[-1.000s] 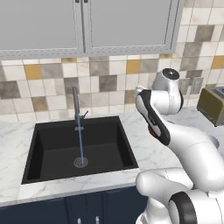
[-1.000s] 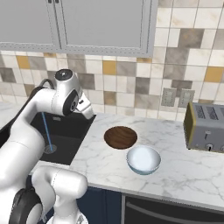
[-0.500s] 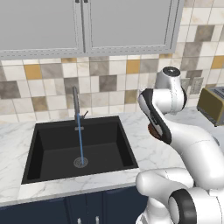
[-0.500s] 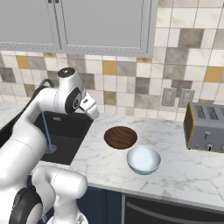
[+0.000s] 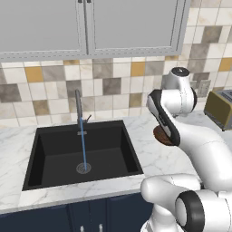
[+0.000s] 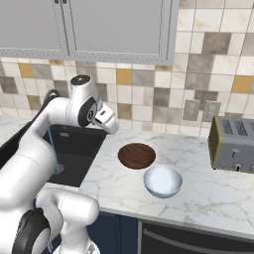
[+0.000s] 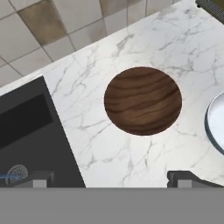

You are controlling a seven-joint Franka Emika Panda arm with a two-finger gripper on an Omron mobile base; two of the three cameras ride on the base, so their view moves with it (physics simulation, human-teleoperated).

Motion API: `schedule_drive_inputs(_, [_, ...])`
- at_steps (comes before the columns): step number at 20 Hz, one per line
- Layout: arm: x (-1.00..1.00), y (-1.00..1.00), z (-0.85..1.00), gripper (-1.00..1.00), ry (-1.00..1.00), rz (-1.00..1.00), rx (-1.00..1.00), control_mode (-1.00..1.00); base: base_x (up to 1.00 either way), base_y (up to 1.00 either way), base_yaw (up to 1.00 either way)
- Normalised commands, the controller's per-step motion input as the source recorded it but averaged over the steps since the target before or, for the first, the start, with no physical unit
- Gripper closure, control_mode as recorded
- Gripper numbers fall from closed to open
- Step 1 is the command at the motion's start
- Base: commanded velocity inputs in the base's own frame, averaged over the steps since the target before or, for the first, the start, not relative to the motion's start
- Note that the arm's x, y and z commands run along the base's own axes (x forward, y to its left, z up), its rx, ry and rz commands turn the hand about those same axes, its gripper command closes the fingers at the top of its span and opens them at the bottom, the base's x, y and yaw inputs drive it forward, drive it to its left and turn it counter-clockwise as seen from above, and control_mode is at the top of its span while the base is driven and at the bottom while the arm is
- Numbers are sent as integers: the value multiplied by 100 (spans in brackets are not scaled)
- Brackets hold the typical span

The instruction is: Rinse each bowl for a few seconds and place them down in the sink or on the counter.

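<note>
On the white marble counter (image 6: 208,193), just right of the black sink (image 5: 54,154), sit the 2 bowls: the dark wood-grained bowl (image 6: 137,155) lies nearer the tiled wall, and the glossy white bowl (image 6: 162,180) stands just in front of it and slightly to its right, toward the counter's front edge, the 2 close together but apart. In the hand view the wooden bowl (image 7: 143,100) lies near the middle with bare marble all round it, the white bowl's rim (image 7: 215,124) shows at the right edge, and a corner of the sink (image 7: 30,135) with its round drain sits at the left. The gripper (image 7: 109,178) hangs above the counter near the sink's right edge, touching nothing; its 2 fingers (image 7: 186,177) are spread wide apart and hold nothing. A thin stream of water (image 5: 83,142) runs straight down from the grey faucet (image 5: 78,106) to the drain (image 5: 83,168) in the sink's floor. A tan toaster (image 6: 231,144) stands on the counter well to the right of the bowls, against the wall.
</note>
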Motion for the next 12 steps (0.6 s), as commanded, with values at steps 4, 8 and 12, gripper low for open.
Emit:
schedule_drive_inputs(4, [-1,-10,-10,-100,11,1,-14,-100,0,0,0])
schedule_drive_inputs(8, [0,-10,-15,-100,13,1,-12,-100,0,0,0])
schedule_drive_inputs(12, [0,-14,-22,-100,12,1,-5,-100,0,0,0])
